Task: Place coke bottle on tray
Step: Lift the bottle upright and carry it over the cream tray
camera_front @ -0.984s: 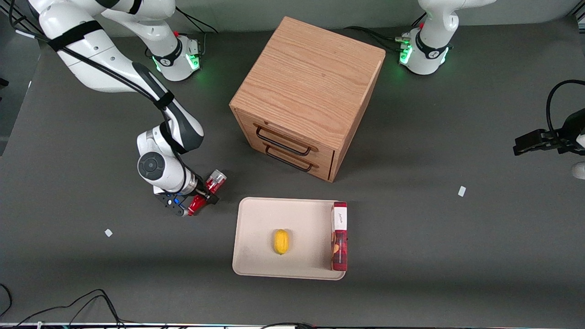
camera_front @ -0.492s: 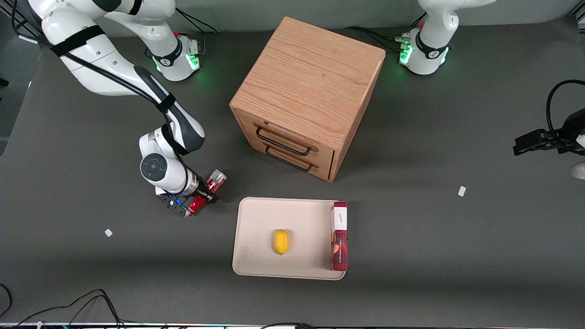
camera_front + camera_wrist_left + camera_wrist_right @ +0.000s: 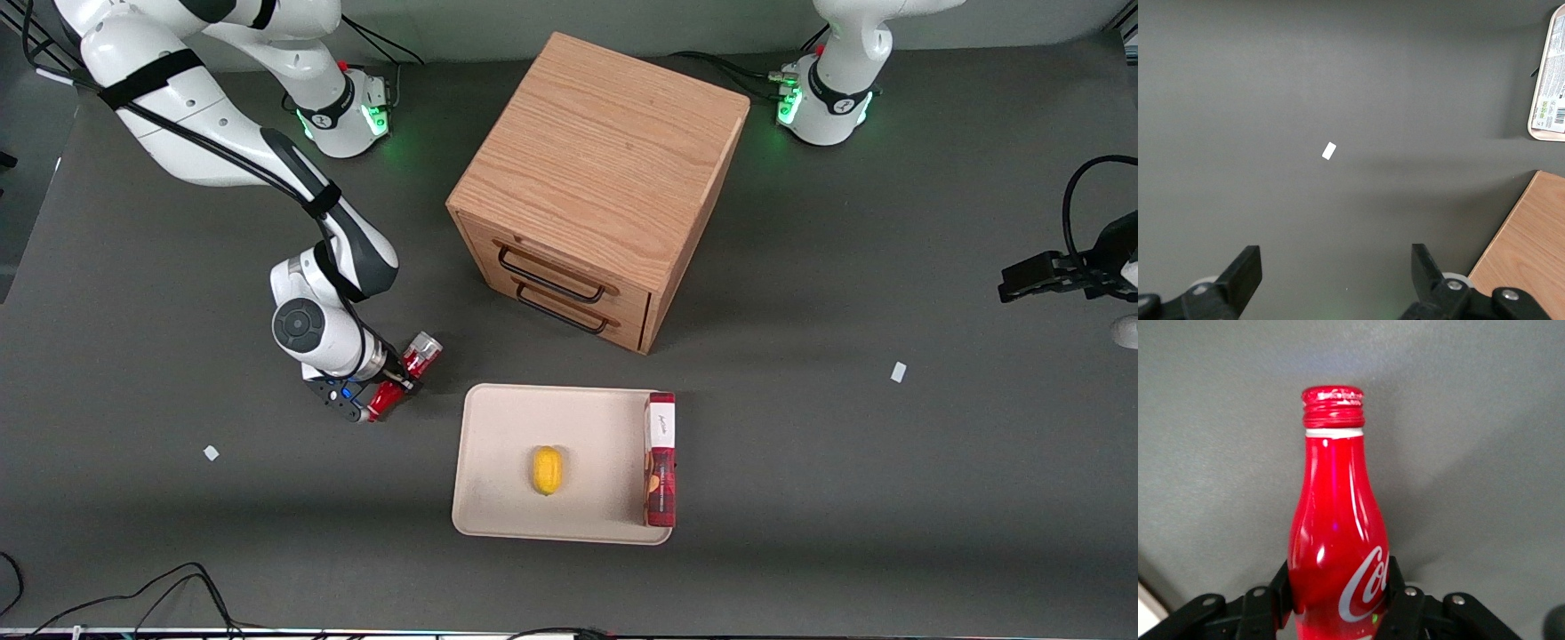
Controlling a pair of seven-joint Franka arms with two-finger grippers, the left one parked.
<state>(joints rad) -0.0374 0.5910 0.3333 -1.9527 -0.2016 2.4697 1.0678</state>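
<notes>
The coke bottle (image 3: 420,352), small and red with a silver base, lies tilted on the dark table, close to the tray's corner nearest the working arm. My right gripper (image 3: 397,378) is shut around its body. In the right wrist view the black fingers (image 3: 1399,595) press both sides of the red bottle (image 3: 1335,533), and its capped neck points away from the gripper (image 3: 1338,590). The cream-beige tray (image 3: 498,427) lies flat, nearer the front camera than the cabinet, and the bottle is off it.
A yellow lemon (image 3: 547,469) lies on the tray, and a tall red box (image 3: 660,462) lies along the tray edge toward the parked arm. A wooden drawer cabinet (image 3: 596,187) stands mid-table. Small white tape bits (image 3: 211,452) (image 3: 899,372) lie on the table.
The right gripper has closed on the bottle. Nothing else has moved.
</notes>
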